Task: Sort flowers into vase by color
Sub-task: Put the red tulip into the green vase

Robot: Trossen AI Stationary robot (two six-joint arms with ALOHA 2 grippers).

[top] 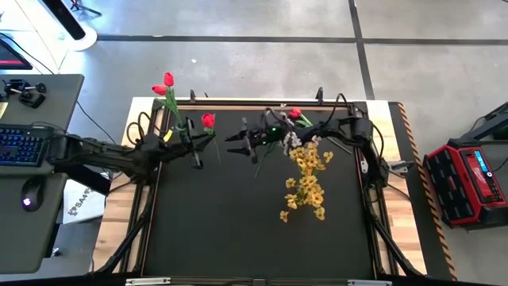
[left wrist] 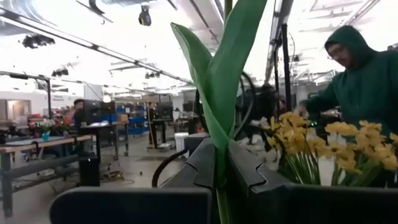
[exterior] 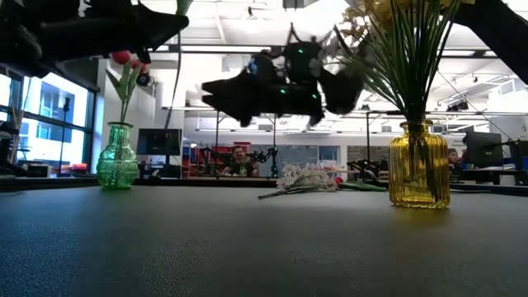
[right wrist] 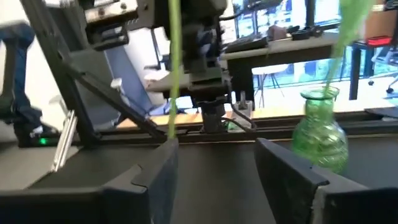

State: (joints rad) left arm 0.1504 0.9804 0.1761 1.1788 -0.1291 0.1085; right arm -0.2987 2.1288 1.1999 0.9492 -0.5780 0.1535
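Gripping a tulip (top: 208,121) by its stem, your left hand (top: 193,141) hangs beside the green vase (exterior: 116,157), which already holds two red tulips. Your right hand (top: 242,137) is spread open, empty, above the worktop (top: 238,222), yellow sprays (top: 305,187) just beyond it.

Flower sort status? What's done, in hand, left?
Done: yellow sprays stand in the yellow vase, and two red tulips in the green vase.
In hand: left gripper holds a third tulip near the green vase.
Left: white spray and a fourth tulip lie on the table. Right gripper is open.
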